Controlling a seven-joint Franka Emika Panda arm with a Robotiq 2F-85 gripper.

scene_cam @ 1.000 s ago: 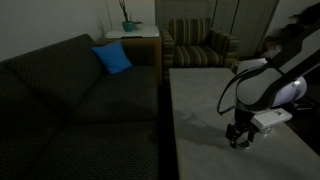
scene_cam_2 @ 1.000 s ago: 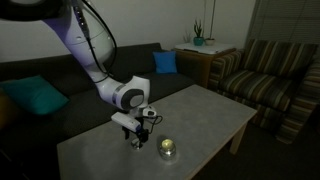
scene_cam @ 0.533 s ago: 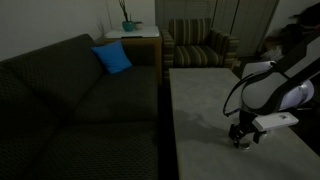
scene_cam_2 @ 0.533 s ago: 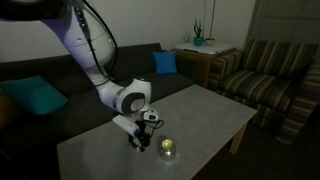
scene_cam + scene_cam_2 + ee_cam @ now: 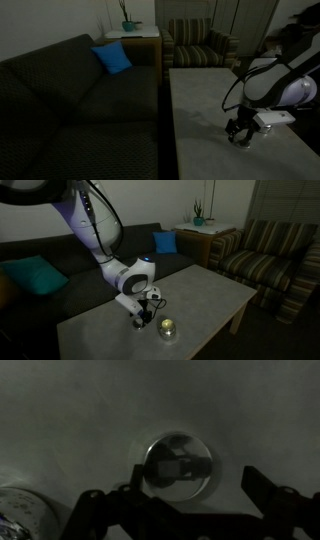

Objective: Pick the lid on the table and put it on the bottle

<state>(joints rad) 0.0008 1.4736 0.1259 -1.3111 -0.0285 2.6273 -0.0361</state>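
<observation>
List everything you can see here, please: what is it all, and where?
lid: one, pale grey, on the table between the fingers.
bottle: one, glassy, yellowish, on the table beside the gripper.
table: one, pale grey, beside the sofa.
sofa: one, dark, along the wall.
blue cushion: one, on the sofa.
teal cushion: one, on the sofa.
armchair: one, striped, past the table.
side table: one, wooden, between sofa and armchair.
plant: one, teal pot, on the side table.
arm: one, white.
gripper: one, black, open, over the lid.
</observation>
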